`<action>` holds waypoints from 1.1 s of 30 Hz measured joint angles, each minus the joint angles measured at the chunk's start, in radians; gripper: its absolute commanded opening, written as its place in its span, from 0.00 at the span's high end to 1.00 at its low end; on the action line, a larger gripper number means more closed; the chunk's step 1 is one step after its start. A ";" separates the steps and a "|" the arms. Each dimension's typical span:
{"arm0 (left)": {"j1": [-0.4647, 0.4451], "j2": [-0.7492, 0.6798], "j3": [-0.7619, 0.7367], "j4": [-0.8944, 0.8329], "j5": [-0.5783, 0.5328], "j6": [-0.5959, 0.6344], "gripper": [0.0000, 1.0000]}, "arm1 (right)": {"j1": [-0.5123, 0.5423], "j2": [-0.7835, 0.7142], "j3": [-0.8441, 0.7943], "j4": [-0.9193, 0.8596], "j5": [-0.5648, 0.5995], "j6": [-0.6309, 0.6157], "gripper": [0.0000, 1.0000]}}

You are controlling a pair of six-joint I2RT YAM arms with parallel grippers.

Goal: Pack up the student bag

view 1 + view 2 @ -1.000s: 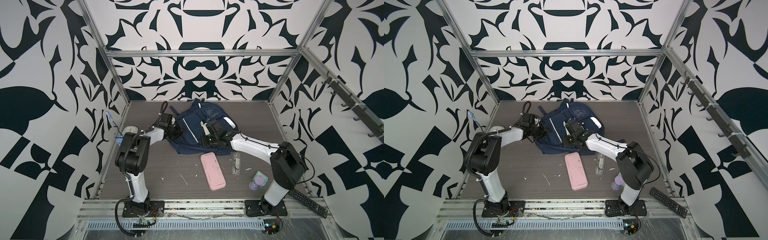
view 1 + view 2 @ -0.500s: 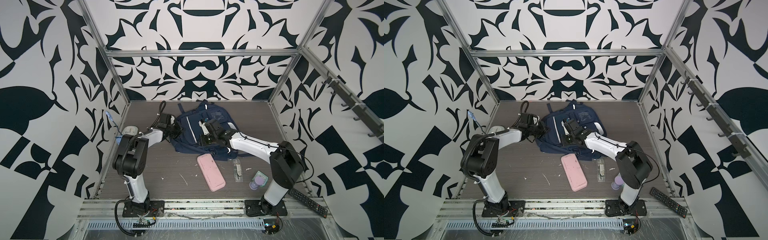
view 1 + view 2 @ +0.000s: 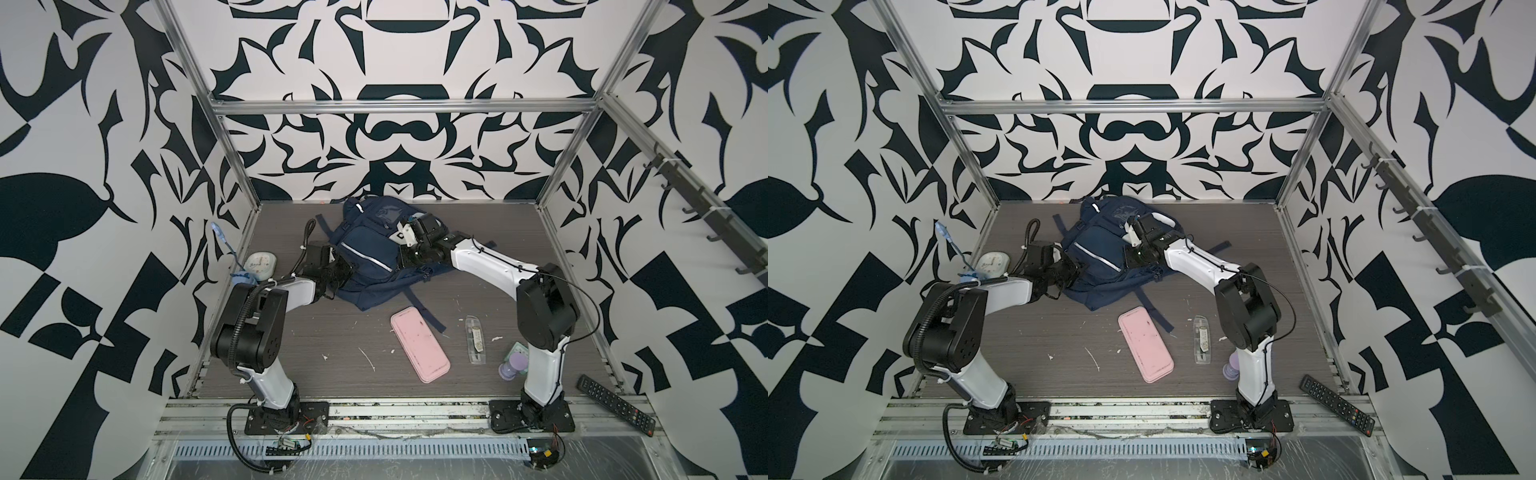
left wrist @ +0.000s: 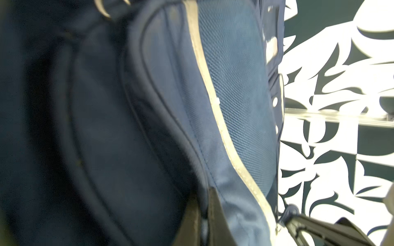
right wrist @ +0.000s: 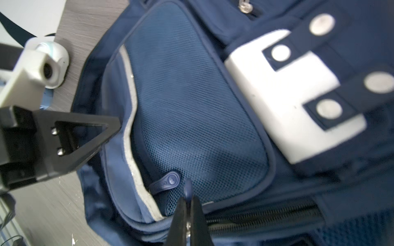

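The student bag (image 3: 370,253) lies slumped at the back of the bench (image 3: 291,353), between my two arms. It's soft, floppy fabric, so I expect it to sag and drag rather than keep its shape. Seams, straps and zip tabs are the sure holds. My right pincer (image 5: 187,204) is clamped on a zip pull (image 5: 188,186). My left pincer (image 4: 203,213) is closed, seemingly on a fold at the bag's side, though that close-up is blurred. The zip track runs out of frame, and no pocket's inside shows.

Pink case (image 3: 419,350), clear packet (image 3: 475,340), purple bottle (image 3: 514,366), white clock (image 3: 260,266) and black remote (image 3: 616,404) lie apart.
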 measured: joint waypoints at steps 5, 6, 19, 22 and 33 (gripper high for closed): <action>0.000 0.000 0.001 0.049 0.013 -0.074 1.00 | -0.001 -0.034 -0.050 0.030 0.014 -0.006 1.00; 0.000 0.000 0.005 0.051 0.019 -0.090 1.00 | -0.002 -0.059 -0.085 0.046 0.018 -0.006 1.00; -0.013 -0.040 0.146 0.070 0.077 -0.176 1.00 | -0.026 -0.170 -0.263 0.202 -0.050 -0.016 1.00; -0.013 -0.041 0.157 0.071 0.082 -0.179 1.00 | -0.030 -0.170 -0.295 0.261 -0.079 -0.003 1.00; 0.020 -0.088 0.172 -0.079 0.108 -0.110 0.89 | -0.121 -0.250 -0.384 0.369 -0.201 0.076 1.00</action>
